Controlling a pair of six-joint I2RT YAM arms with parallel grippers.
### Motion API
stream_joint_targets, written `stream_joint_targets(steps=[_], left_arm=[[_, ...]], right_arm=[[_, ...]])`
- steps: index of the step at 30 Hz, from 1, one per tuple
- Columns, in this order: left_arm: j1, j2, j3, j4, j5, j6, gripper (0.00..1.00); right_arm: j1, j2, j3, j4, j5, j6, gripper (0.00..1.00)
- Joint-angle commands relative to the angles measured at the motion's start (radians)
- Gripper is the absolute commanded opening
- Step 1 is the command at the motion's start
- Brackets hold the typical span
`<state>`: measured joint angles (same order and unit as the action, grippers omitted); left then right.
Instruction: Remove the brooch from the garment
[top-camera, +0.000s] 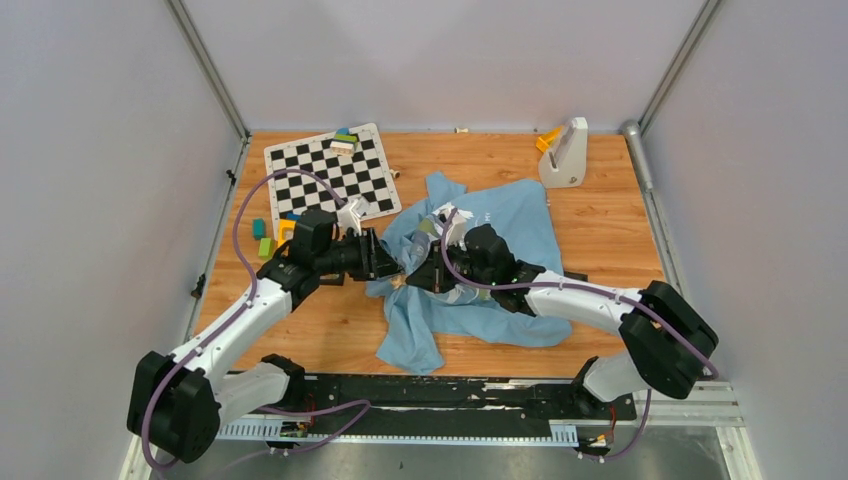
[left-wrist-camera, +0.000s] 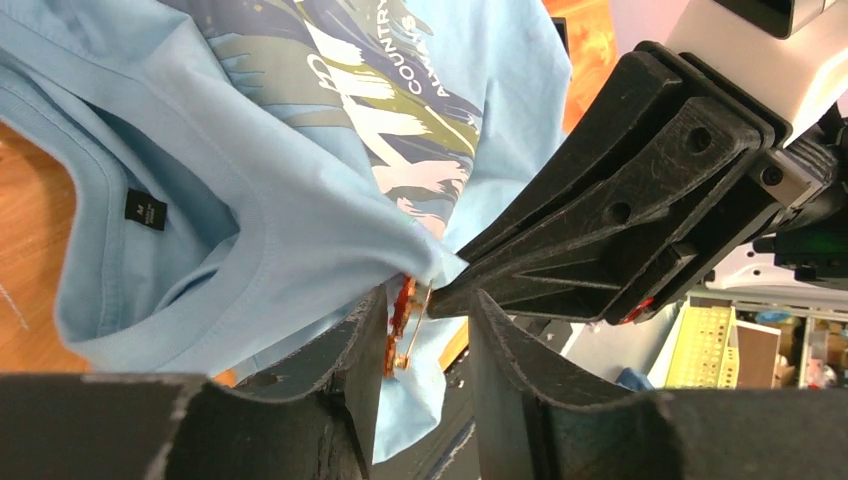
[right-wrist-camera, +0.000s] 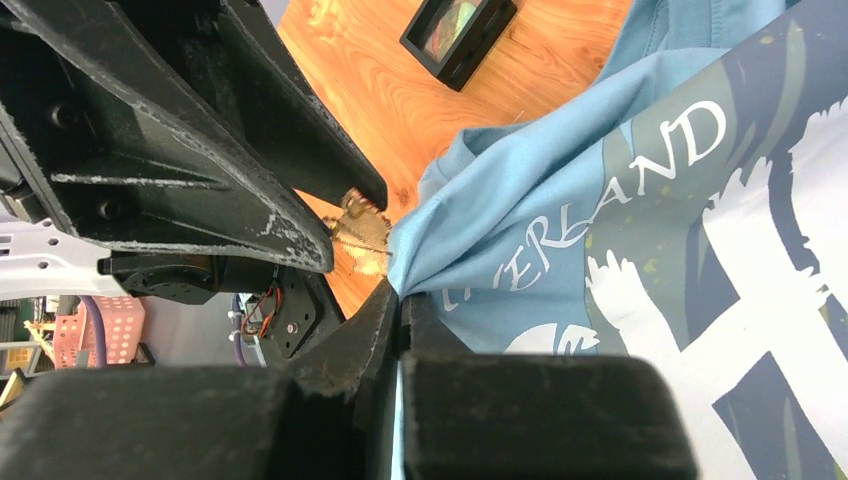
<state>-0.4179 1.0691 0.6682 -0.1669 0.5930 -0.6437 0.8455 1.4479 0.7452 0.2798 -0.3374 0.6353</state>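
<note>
The garment (top-camera: 505, 225), a light blue T-shirt with white lettering, lies crumpled mid-table. My right gripper (right-wrist-camera: 402, 295) is shut on a fold of the garment (right-wrist-camera: 520, 190), pulling it into a point. Just beyond that point hangs the small orange-red brooch (right-wrist-camera: 360, 232). In the left wrist view the brooch (left-wrist-camera: 400, 322) rests against the inner face of one finger of my left gripper (left-wrist-camera: 428, 300), its gold pin showing; the other finger stands apart, so the jaws are open around it. The right gripper's fingers (left-wrist-camera: 600, 220) reach in from the upper right. From above, both grippers (top-camera: 385, 262) (top-camera: 422, 272) meet tip to tip.
A checkerboard (top-camera: 330, 172) with stacked toy blocks (top-camera: 344, 140) lies at the back left. Loose coloured blocks (top-camera: 262, 238) sit beside the left arm. A white stand with an orange piece (top-camera: 563, 155) is at the back right. A small black box (right-wrist-camera: 458, 30) rests on the wood.
</note>
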Motion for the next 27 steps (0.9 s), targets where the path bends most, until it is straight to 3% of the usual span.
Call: stream_joint_targets(steps=[1, 7, 15, 21, 27], left_arm=[[0.017, -0.048, 0.033, -0.018, 0.006, 0.019, 0.45], [0.02, -0.02, 0.045, -0.058, 0.023, 0.052, 0.4], [0.022, 0.007, 0.084, -0.125, -0.009, 0.12, 0.4], [0.037, -0.006, 0.114, -0.146, 0.006, 0.136, 0.53], [0.039, 0.051, 0.103, -0.112, 0.089, 0.128, 0.58]], right_arm=[[0.003, -0.064, -0.007, 0.014, 0.028, -0.016, 0.0], [0.002, -0.081, -0.006, 0.004, 0.015, -0.026, 0.0], [0.003, -0.073, 0.023, -0.032, -0.049, -0.059, 0.0], [0.002, -0.084, 0.022, -0.056, -0.055, -0.068, 0.0], [0.002, -0.086, 0.025, -0.057, -0.079, -0.071, 0.0]])
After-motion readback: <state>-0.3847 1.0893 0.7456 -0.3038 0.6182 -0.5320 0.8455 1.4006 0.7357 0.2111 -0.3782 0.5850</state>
